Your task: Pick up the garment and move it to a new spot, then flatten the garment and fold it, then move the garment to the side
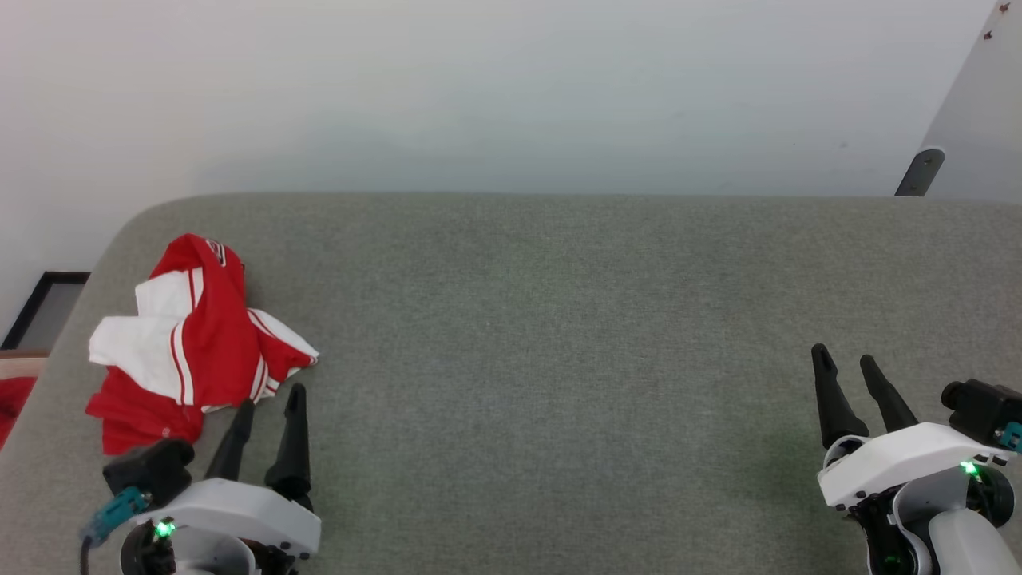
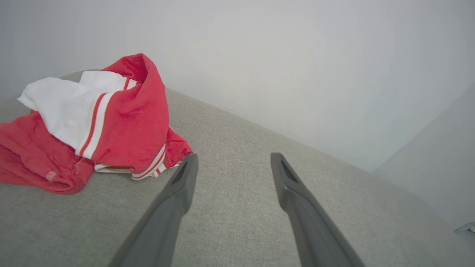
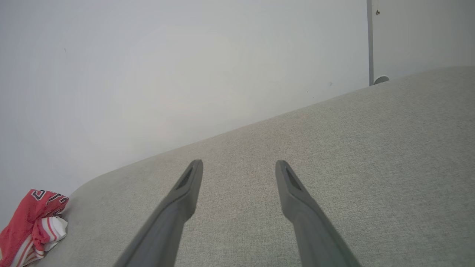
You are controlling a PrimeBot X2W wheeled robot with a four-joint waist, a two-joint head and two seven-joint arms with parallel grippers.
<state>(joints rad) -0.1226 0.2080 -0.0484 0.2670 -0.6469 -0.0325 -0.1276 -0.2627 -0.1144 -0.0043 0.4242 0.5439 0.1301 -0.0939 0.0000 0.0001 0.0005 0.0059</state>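
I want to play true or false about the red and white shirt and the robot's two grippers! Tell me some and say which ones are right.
1. The garment lies on the grey surface. True.
2. The garment is folded flat and neat. False: it is bunched in a crumpled heap.
3. The left gripper is clamped on the garment. False: it is open, with nothing between its fingers, right beside the heap.
4. The right gripper is open and empty. True.
5. The garment is nearer the right gripper. False: it lies by the left gripper, far from the right one.
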